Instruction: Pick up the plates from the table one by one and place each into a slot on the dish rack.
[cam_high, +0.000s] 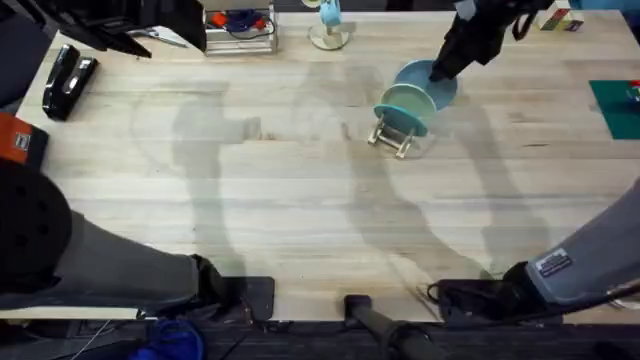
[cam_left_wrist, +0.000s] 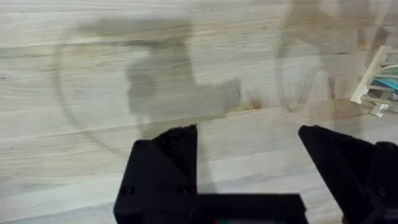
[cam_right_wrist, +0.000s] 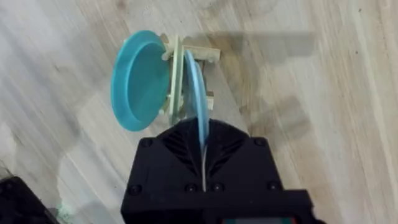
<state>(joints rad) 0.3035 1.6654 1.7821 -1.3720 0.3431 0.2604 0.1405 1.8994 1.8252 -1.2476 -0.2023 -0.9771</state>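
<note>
No text, label, brand or number can be read on anything in these views.

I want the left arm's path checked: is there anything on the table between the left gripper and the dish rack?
Nothing: in the left wrist view, only bare table lies between the open left gripper and the dish rack.

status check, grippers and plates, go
Right gripper shut on light blue plate, edge-on over the dish rack. Mint-green plate already standing in a slot. Left gripper open over bare table. Nothing in the way.
</note>
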